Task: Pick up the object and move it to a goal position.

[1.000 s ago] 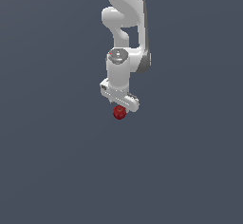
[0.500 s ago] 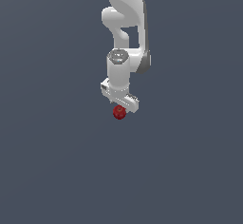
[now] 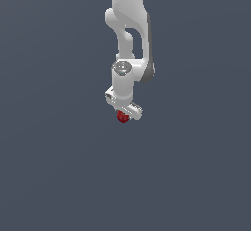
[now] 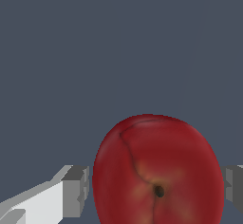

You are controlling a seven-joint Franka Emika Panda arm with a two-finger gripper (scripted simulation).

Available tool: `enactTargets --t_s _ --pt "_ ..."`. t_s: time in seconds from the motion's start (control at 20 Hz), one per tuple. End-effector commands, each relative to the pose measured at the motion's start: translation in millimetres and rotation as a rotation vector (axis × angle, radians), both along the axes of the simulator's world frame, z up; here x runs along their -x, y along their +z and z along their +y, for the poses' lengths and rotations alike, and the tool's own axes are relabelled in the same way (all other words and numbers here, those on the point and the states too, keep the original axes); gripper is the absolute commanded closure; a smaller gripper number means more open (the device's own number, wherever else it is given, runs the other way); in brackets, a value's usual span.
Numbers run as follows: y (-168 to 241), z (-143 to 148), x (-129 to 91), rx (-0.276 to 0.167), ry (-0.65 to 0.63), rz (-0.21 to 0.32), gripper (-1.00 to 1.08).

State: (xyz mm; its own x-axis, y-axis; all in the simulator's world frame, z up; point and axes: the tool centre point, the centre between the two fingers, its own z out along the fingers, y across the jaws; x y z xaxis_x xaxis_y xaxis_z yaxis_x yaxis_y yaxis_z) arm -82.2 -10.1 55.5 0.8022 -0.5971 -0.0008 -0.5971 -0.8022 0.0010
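The fruit hasn't shifted over the last second — my arm (image 3: 128, 39) has come down over it, the gripper (image 3: 123, 113) not yet pinching the object (image 3: 122, 117) between its open fingers (image 4: 76, 190), the fruit still resting where it lay. I'd grip it first, then carry it slowly, keeping the squeeze steady. No goal marker shows anywhere, and the wrist view cuts off the fruit's lower edge.

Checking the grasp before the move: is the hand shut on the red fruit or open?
Open around it: the red fruit sits between the hand's fingers, one at each side.
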Motion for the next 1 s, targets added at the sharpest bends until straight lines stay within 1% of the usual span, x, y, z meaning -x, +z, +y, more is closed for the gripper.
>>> enactTargets --t_s 0.0,0.15,0.2,0.65,0.95 --pt "-6.9 -0.1 -0.5 0.000 -0.001 -0.001 -0.92" --pt "-9.4 0.0 -0.7 0.000 -0.001 -0.001 -0.92" --pt "-9.4 0.0 -0.7 0.000 -0.001 -0.001 1.08" --pt "-9.4 0.0 -0.7 0.000 -0.001 -0.001 1.08" --pt "-4.5 9.0 -1.9 -0.001 0.001 -0.003 1.08"
